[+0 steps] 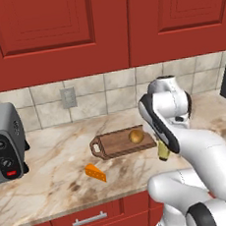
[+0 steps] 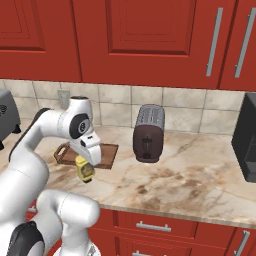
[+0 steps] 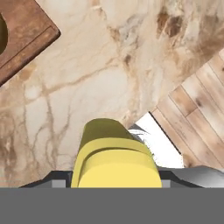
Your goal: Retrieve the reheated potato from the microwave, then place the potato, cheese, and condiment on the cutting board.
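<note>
The condiment is seen hanging under the gripper, clear of the countertop and above its front part, just beside the near right corner of the cutting board. In the right base view the yellow bottle is held with its long axis roughly upright, slightly tilted, its lower end pointing down at the marble. Which end carries the cap cannot be told. In the hand view the bottle is seen end-on between the fingertips, its body running away from the camera toward the counter below. The jaws are set partly apart and are closed against the sides of the bottle, so the bottle is gripped.

The potato is lying on the right half of the cutting board. The board is laid with its long axis across the counter, its handle with the hole pointing left. The cheese is resting on the bare counter in front of the board and to its left, near but apart from it, its long axis lying obliquely across the counter.

A grey toaster oven is placed at the far left, and a dark toaster stands to the right of the board. The microwave is cut by the right edge of the right base view.
</note>
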### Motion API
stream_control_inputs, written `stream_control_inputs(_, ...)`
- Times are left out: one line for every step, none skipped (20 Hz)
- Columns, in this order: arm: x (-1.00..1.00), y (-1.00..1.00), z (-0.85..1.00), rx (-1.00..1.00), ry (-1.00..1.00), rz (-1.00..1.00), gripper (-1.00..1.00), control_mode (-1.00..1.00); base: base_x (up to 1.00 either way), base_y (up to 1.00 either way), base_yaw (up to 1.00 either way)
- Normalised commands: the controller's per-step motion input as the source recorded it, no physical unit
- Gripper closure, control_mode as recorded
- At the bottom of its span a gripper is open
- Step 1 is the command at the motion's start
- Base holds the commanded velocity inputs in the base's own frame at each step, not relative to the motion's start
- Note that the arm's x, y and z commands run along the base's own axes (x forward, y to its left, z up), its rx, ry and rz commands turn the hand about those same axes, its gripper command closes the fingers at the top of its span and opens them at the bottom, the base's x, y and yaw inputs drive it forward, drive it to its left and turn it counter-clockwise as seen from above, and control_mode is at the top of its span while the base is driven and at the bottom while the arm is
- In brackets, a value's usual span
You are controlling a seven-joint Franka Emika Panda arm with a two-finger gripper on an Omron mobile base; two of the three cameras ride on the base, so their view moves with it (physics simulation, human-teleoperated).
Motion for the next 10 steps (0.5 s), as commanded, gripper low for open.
stream_control_inputs(0.31,0.28,0.18,0.07,0.0,0.51,1.0,-1.0,0.0,0.0,0.0)
stream_control_inputs(0.33,0.3,0.16,0.05,0.0,0.5,1.0,-1.0,0.0,0.0,0.0)
stream_control_inputs(0.37,0.29,0.13,0.04,0.0,0.46,1.0,-1.0,0.0,0.0,0.0)
stream_control_inputs(0.4,0.28,0.11,0.03,0.0,0.44,1.0,-1.0,0.0,0.0,0.0)
stream_control_inputs(0.46,0.24,0.11,0.04,-0.01,0.4,1.0,-1.0,0.0,0.0,0.0)
stream_control_inputs(0.45,0.24,0.09,0.03,-0.04,0.39,1.0,-1.0,0.0,0.0,0.0)
stream_control_inputs(0.46,0.23,0.07,0.05,-0.03,0.38,1.0,-1.0,0.0,0.0,0.0)
stream_control_inputs(0.43,0.25,0.03,0.05,-0.04,0.35,1.0,-1.0,0.0,0.0,0.0)
stream_control_inputs(0.41,0.26,0.03,0.05,-0.05,0.34,1.0,-1.0,0.0,0.0,0.0)
stream_control_inputs(0.39,0.32,0.01,0.05,-0.05,0.31,1.0,-1.0,0.0,0.0,0.0)
